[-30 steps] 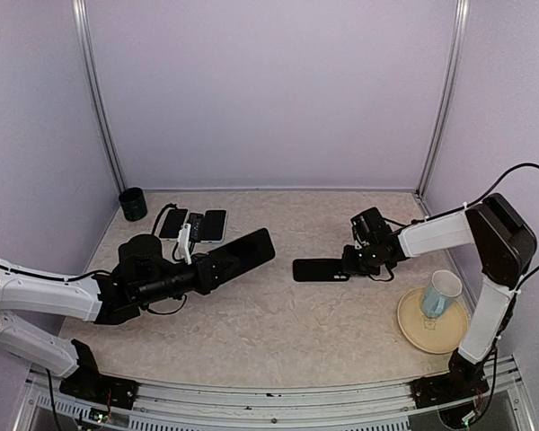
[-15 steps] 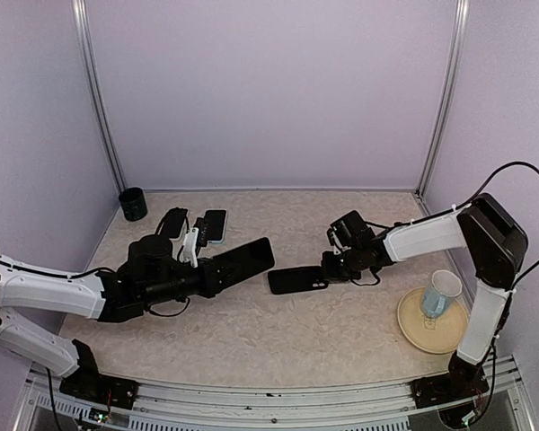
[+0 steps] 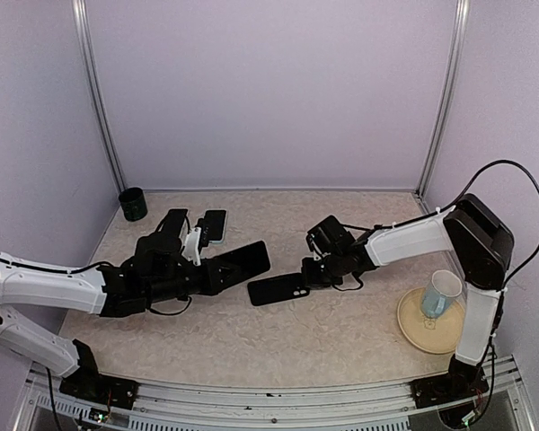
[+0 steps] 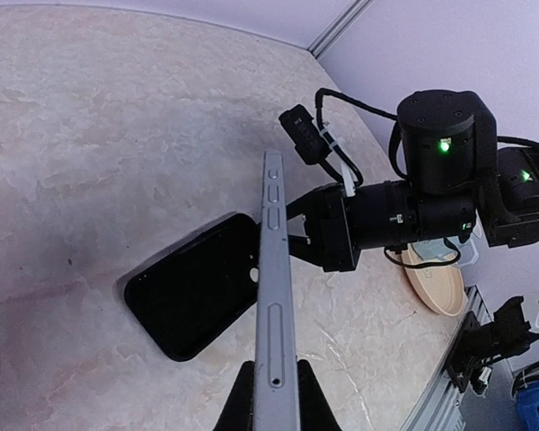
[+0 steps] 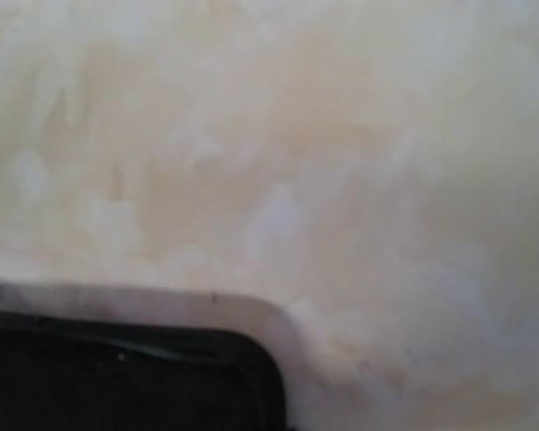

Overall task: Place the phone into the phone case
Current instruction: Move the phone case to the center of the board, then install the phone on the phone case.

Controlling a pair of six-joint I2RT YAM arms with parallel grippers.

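currently the phone (image 3: 240,261) is clamped by its near end between the closed fingers of the left gripper (image 3: 207,273). its long axis is aimed rightward and slightly toward the back wall, and its free end is just beside the phone case (image 3: 275,290). the case is kept low over the table (image 3: 341,332), its length running left to right, and is pinched at its right end by the right gripper (image 3: 309,275), whose jaws are drawn together on it.
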